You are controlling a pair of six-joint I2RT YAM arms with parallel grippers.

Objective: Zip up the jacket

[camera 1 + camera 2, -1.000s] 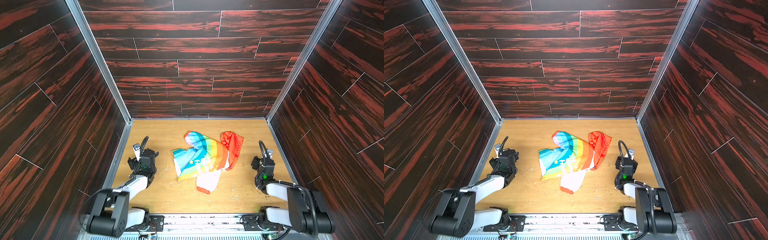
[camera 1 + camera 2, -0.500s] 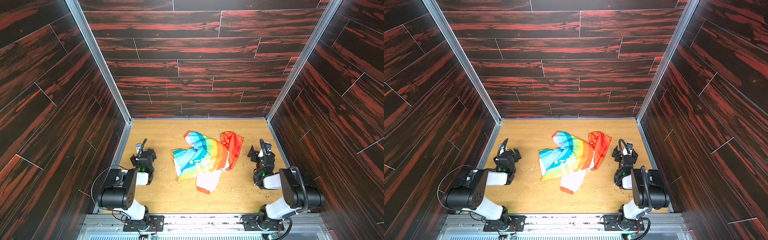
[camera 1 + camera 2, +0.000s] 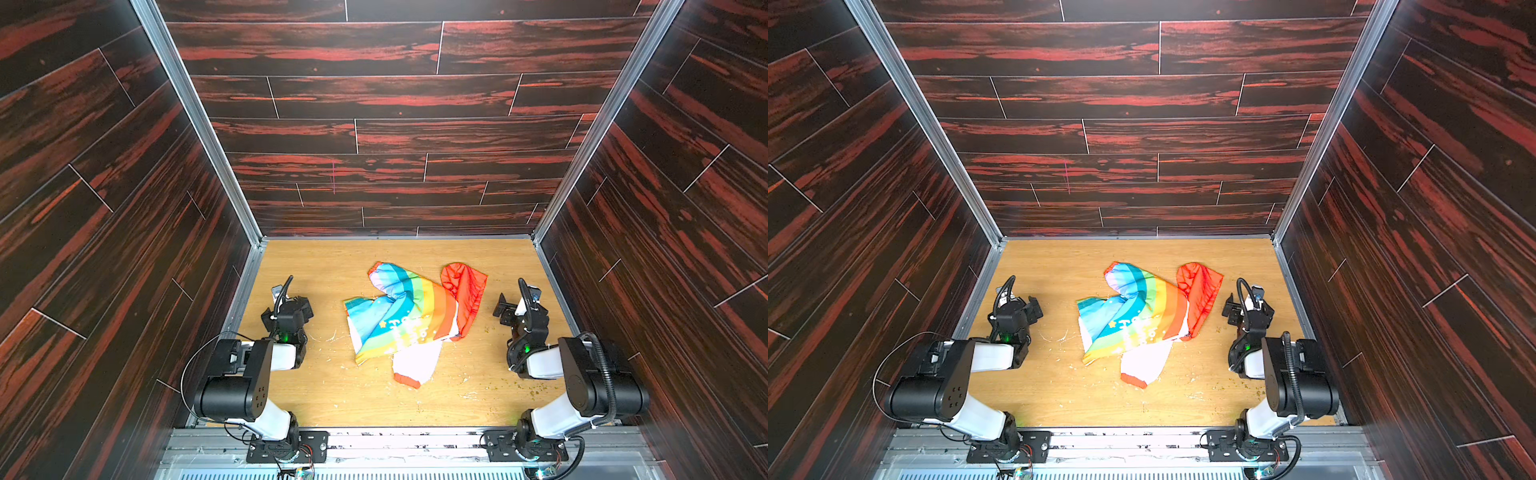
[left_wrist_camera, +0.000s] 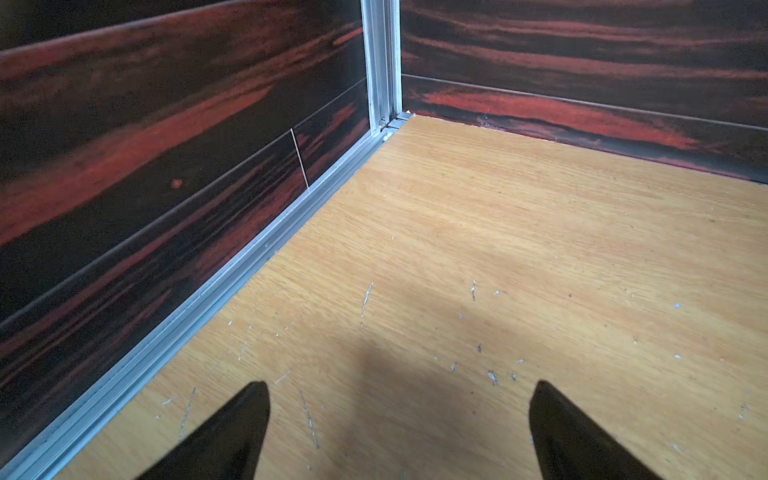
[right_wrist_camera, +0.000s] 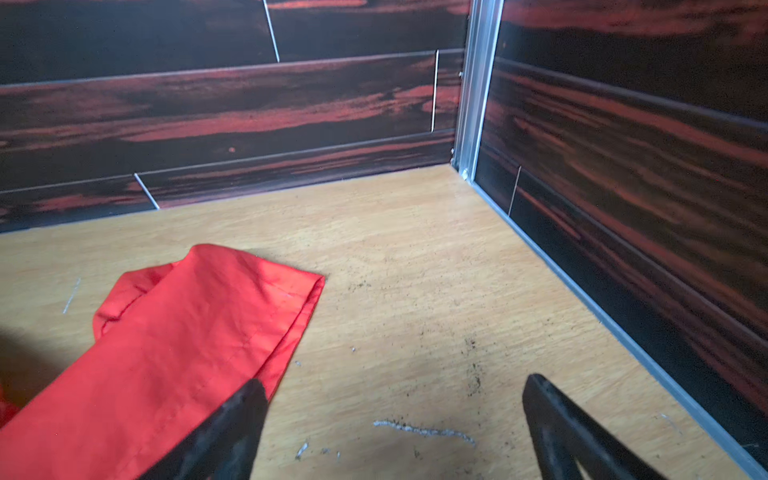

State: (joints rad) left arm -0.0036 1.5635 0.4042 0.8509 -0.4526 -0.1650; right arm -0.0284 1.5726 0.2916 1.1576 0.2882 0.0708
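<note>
The left gripper (image 4: 400,384), black jaws spread wide and empty, hangs over the scratched light-wood tabletop (image 4: 498,228). The right gripper (image 5: 395,379), equally spread and empty, sits beside the orange-red fabric hood (image 5: 187,332). The crumpled rainbow-striped and white child's jacket (image 3: 409,320) lies mid-table between both arms.

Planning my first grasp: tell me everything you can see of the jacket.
The jacket lies crumpled mid-table, thin fabric, rainbow-striped side with white lettering on top. Its orange-red hood is flattened toward the right; a white sleeve with orange cuff points to the near edge. No zipper shows. Only the table touches it.
</note>
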